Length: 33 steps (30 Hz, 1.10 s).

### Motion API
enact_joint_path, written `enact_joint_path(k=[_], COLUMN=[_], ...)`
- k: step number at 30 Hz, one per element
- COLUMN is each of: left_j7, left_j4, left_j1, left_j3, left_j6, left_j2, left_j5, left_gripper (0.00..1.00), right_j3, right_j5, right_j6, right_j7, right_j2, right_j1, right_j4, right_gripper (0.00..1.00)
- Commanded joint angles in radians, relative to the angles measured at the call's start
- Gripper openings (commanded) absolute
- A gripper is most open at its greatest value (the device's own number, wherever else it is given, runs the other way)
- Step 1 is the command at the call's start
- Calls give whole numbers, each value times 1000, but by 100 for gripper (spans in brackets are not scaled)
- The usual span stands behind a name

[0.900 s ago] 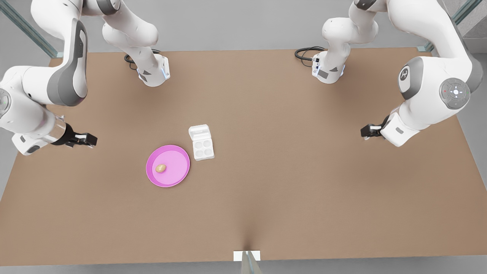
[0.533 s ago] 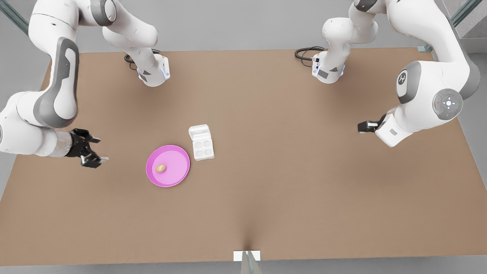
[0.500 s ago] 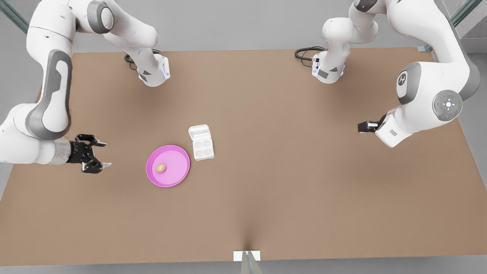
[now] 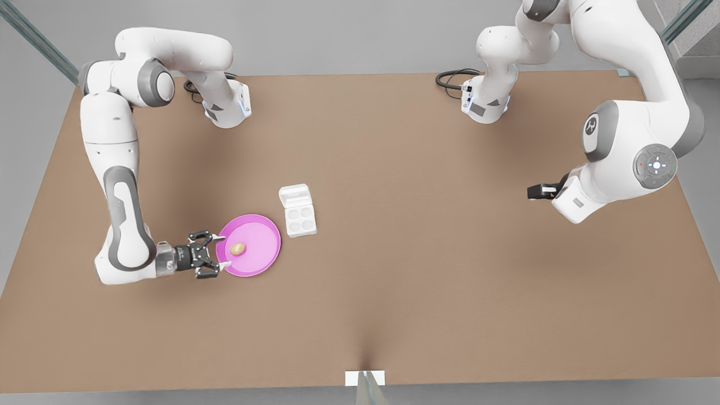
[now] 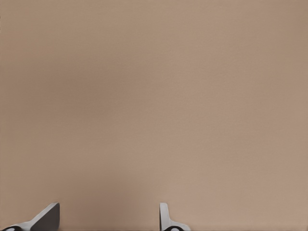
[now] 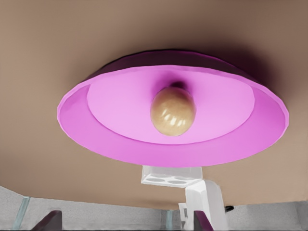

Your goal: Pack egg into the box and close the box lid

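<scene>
The tan egg (image 4: 238,248) (image 6: 173,111) lies on a round pink plate (image 4: 260,241) (image 6: 115,96). Just beyond the plate stands the white box (image 4: 300,220) (image 6: 168,176), its four cups showing and its lid (image 4: 295,196) standing open. My right gripper (image 4: 223,251) (image 6: 125,224) is low at the plate's rim on the front view's left, open, its fingers pointing at the egg with a small gap left. My left gripper (image 4: 534,192) (image 5: 107,219) hangs open over bare table far off at the front view's right, waiting.
The brown table (image 4: 427,270) stretches wide around the plate and box. Both arm bases (image 4: 225,107) (image 4: 485,101) stand at the far edge. A small white marker (image 4: 364,378) sits at the near edge.
My right arm swung down and across toward the plate; its gripper went from the table's left edge to the plate's rim and opened. The left arm barely shifted.
</scene>
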Motion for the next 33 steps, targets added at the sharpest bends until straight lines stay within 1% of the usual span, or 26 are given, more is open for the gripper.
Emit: enact_joint_path(k=[1,3,8,11,17,19,24,25,33], left_j7=[0,2,0,0,0,0,0,0,0], left_j4=[0,0,5,6,8,8,10,10,10], left_j1=[0,0,0,0,0,0,0,0,0], left_j3=[0,0,0,0,0,0,2,0,2], left_j6=[0,0,0,0,0,0,0,0,0], left_j2=[1,9,9,9,9,9,9,9,9], left_j5=[-1,-1,-1,0,0,0,2,2,3], left_gripper=[100,100,100,100,100,100,100,100,100], right_j3=[0,2,0,0,0,0,0,0,0], right_j5=[2,2,2,2,-12,-64,-66,-99,-107], right_j6=[2,5,94,108,99,97,103,102,120], right_j7=[-6,-24,-52,-52,-39,-4,20,20,19], right_j2=[0,3,73,86,73,75,83,81,95], right_j1=[1,2,15,18,28,28,48,48,50], right_j4=[-8,-34,-20,-23,-20,-16,-8,-8,-8], right_gripper=[100,100,100,100,100,100,100,100,100])
